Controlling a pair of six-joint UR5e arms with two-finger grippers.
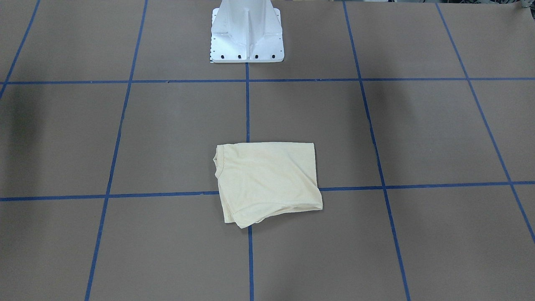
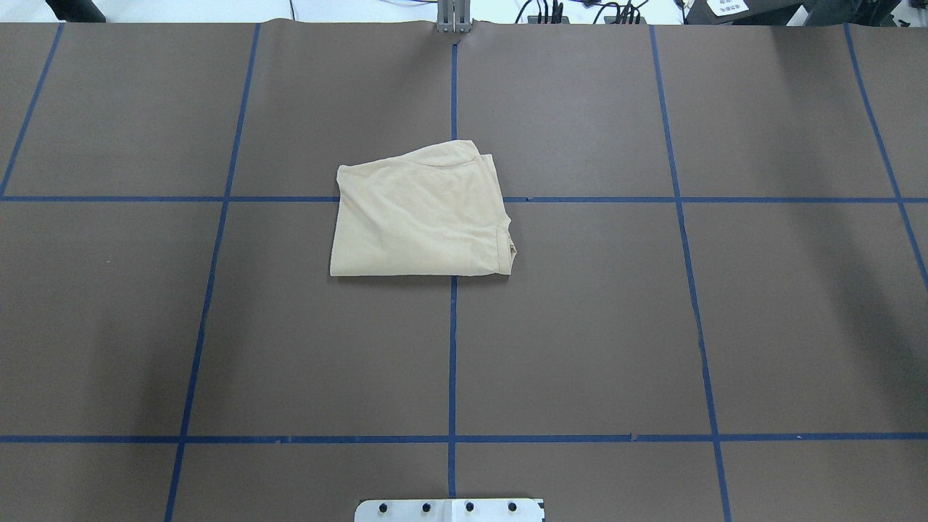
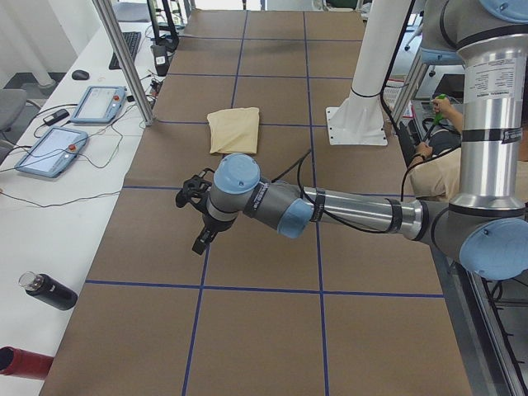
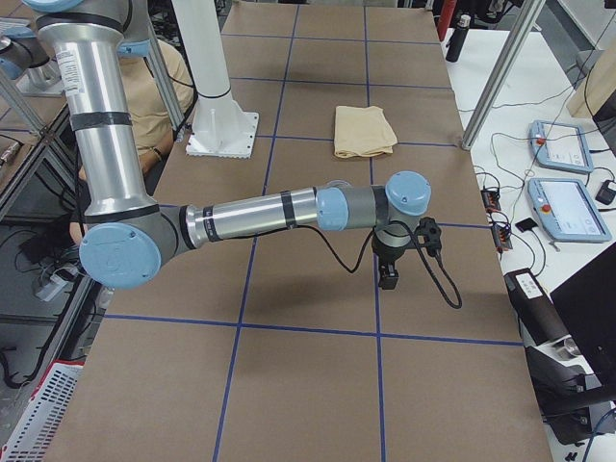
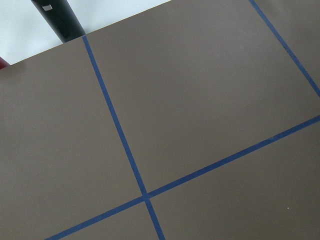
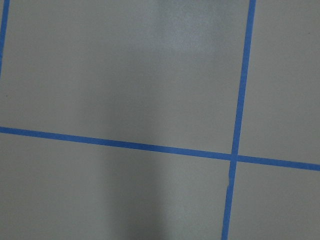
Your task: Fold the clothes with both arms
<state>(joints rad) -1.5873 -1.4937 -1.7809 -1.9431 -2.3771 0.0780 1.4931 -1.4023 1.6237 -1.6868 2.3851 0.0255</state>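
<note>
The pale cream-yellow T-shirt [image 1: 267, 179] lies folded into a compact rectangle at the table's middle, over a crossing of blue tape lines [image 2: 420, 217]. Its print is hidden. It also shows in the left side view [image 3: 233, 129] and the right side view [image 4: 364, 130]. Neither arm shows in the overhead or front views. The left gripper [image 3: 200, 239] hangs over bare table far to the shirt's side. The right gripper [image 4: 388, 276] hangs over bare table at the opposite end. I cannot tell whether either is open or shut. The right wrist view shows only brown table and blue tape.
The white pedestal base [image 1: 246, 37] stands at the robot's side of the table. Two teach pendants [image 3: 49, 148] and a dark bottle [image 3: 49, 290] lie on the white bench beyond the far edge. A seated person [image 4: 159, 96] is behind the robot.
</note>
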